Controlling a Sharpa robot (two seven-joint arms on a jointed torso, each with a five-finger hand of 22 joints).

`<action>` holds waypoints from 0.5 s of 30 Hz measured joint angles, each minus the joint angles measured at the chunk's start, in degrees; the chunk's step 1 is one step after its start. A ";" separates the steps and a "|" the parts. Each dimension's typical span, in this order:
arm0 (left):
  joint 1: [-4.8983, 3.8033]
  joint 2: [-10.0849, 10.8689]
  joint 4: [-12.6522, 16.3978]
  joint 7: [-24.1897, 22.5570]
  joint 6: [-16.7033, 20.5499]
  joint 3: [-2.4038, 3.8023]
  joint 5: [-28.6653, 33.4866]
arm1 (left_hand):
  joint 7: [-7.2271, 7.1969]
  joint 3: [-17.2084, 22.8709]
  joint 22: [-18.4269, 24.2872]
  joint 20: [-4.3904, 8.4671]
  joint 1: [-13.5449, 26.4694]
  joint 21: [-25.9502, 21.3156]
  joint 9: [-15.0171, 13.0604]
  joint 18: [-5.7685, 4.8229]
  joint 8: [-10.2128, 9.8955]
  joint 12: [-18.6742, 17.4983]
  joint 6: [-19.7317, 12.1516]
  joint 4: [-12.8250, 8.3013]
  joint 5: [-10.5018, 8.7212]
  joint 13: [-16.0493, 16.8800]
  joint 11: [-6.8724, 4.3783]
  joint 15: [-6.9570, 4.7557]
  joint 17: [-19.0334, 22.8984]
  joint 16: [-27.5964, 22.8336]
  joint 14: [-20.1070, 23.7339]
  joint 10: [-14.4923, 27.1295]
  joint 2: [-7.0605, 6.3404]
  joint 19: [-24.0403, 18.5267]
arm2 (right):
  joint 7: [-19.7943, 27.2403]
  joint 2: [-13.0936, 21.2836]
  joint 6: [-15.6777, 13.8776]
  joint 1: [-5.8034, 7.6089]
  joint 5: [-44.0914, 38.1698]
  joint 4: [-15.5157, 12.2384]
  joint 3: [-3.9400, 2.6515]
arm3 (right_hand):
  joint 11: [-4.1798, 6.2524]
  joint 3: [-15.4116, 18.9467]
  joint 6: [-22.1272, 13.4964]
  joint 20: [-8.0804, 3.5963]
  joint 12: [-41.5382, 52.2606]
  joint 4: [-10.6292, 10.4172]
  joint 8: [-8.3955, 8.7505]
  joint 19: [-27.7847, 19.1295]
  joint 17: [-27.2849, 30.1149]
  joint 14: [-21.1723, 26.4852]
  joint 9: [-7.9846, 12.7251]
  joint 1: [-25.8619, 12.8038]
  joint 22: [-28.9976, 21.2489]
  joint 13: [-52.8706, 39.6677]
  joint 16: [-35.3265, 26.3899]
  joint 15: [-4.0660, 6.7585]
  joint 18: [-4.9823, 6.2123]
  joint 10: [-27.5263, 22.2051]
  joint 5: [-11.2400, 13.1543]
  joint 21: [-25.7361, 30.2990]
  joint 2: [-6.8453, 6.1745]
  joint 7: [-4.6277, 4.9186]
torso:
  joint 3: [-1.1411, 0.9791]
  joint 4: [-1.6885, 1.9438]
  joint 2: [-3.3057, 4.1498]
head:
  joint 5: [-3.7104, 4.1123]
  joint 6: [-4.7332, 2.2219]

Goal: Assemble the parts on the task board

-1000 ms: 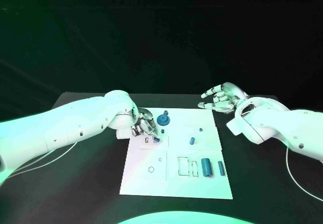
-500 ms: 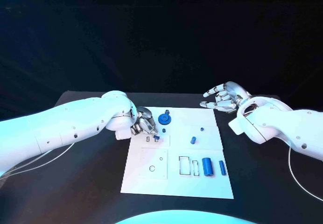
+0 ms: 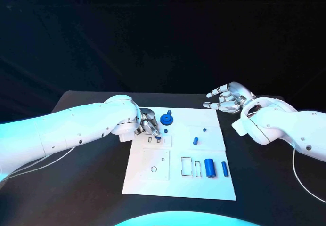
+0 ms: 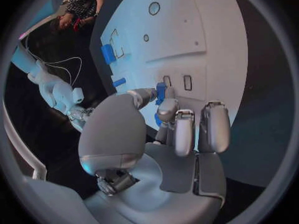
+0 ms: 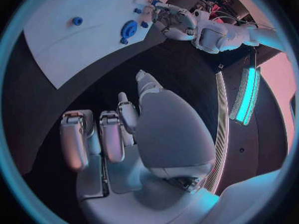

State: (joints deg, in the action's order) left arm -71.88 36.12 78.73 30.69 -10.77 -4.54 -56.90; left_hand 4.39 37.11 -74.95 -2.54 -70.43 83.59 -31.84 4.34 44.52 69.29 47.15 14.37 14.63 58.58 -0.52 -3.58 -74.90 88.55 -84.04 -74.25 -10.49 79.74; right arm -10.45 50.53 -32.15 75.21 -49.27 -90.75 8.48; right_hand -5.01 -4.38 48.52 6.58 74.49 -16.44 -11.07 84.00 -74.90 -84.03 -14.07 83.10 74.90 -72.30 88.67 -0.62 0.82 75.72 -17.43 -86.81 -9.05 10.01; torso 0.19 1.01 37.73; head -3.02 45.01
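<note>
From the head, the left hand [image 3: 148, 126] sits over the near-left part of the far end of the task board [image 3: 178, 181], its fingers pinching a small blue part [image 3: 158, 139] beside two small slots, while the right hand [image 3: 227, 99] hangs over bare black table [image 3: 88, 188] off the board's far right corner, fingers spread and holding nothing. At the left wrist, the fingers [image 4: 181, 129] grip the blue part [image 4: 161, 92] just short of the slots [image 4: 177, 81], with open white board beyond. At the right wrist, the fingers [image 5: 112, 134] curl loosely apart over dark table, the board's edge [image 5: 93, 59] well clear of them and a round blue part [image 5: 129, 29] near it.
</note>
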 measured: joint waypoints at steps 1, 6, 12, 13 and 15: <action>0.05 -0.09 0.00 0.01 0.04 -0.06 -0.31 | 0.00 0.00 0.00 0.00 0.00 0.00 0.00 0.00 -0.02 0.00 0.00 0.00 0.00 0.00 0.00 0.00 0.00 0.00 0.00 0.00 0.00 0.00 | 0.00 0.00 0.00 0.00 0.00 0.01 0.00 | 0.00 0.00 0.00 0.00 0.00 0.00 0.00 0.00 -0.01 0.00 0.00 0.00 0.00 0.00 0.00 0.00 0.00 0.00 0.00 0.00 0.00 0.00 | 0.00 0.01 0.01 | 0.00 0.02; 0.19 -0.36 0.00 0.05 0.04 -0.25 -1.18 | 0.00 0.41 0.00 0.00 0.30 0.00 0.00 0.00 -0.05 0.24 0.00 -0.08 0.00 0.10 -0.20 0.00 0.00 0.00 0.00 -0.21 -0.29 0.00 | 0.00 -0.03 0.02 -0.01 -0.01 0.03 0.00 | 0.00 0.00 0.00 0.00 0.00 0.00 0.00 0.00 -0.05 0.00 0.05 0.00 0.01 0.00 0.00 0.00 0.00 0.00 0.00 0.00 0.00 0.00 | -0.01 0.01 0.01 | 0.05 0.10; 0.24 -0.46 0.01 0.10 -0.08 -0.33 -1.75 | -0.10 1.28 0.01 0.00 0.98 0.00 -0.01 0.00 0.17 0.27 0.10 -0.95 0.01 0.24 -0.20 0.00 0.00 0.00 0.00 -0.20 -0.52 0.00 | 0.00 -0.04 0.04 -0.04 -0.02 0.08 0.01 | 0.00 0.00 0.00 0.00 0.00 0.00 0.00 0.00 -0.04 0.00 0.05 0.00 0.05 0.00 0.00 0.00 0.00 0.00 0.00 0.00 0.00 0.00 | -0.01 0.03 0.02 | 0.06 0.24; 0.24 -0.46 0.03 0.11 -0.11 -0.34 -1.81 | 0.01 1.28 0.01 0.00 0.98 0.00 -0.01 0.00 0.19 0.27 0.21 -0.95 0.13 0.27 -0.21 0.00 0.00 0.00 0.00 -0.22 -0.52 0.00 | 0.00 -0.04 0.05 -0.04 -0.02 0.08 0.01 | 0.00 0.00 0.00 0.00 0.00 0.00 0.00 0.00 -0.04 0.00 0.05 0.00 0.04 0.00 0.00 0.00 0.00 0.00 0.00 0.00 0.00 0.00 | -0.01 0.03 0.03 | 0.06 0.24; 0.25 -0.42 0.11 0.12 -0.20 -0.35 -1.91 | -0.01 1.29 0.01 0.00 0.98 0.00 -0.01 0.00 0.20 0.27 0.41 -0.96 0.41 0.41 -0.19 0.00 0.00 0.00 0.00 -0.62 -0.52 0.00 | 0.00 -0.04 0.05 -0.04 -0.02 0.10 0.01 | 0.00 0.00 0.00 0.00 0.00 0.00 0.00 0.00 -0.04 0.00 0.05 0.00 0.04 0.00 0.00 0.00 0.00 0.00 0.00 0.00 0.00 0.00 | -0.01 0.03 0.03 | 0.06 0.26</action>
State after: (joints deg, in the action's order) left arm -71.63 35.70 78.83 30.82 -10.96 -4.89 -58.81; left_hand 4.38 38.39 -74.94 -2.54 -69.45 83.59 -31.86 4.34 44.72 69.56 47.56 13.40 15.05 58.99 -0.71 -3.58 -74.91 88.55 -84.04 -74.87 -11.01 79.74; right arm -10.45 50.49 -32.10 75.17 -49.29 -90.65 8.49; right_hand -5.01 -4.38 48.52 6.58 74.49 -16.44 -11.07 84.00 -74.95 -84.03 -14.02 83.10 74.95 -72.30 88.67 -0.62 0.82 75.72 -17.43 -86.81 -9.05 10.01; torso 0.18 1.04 37.75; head -2.96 45.27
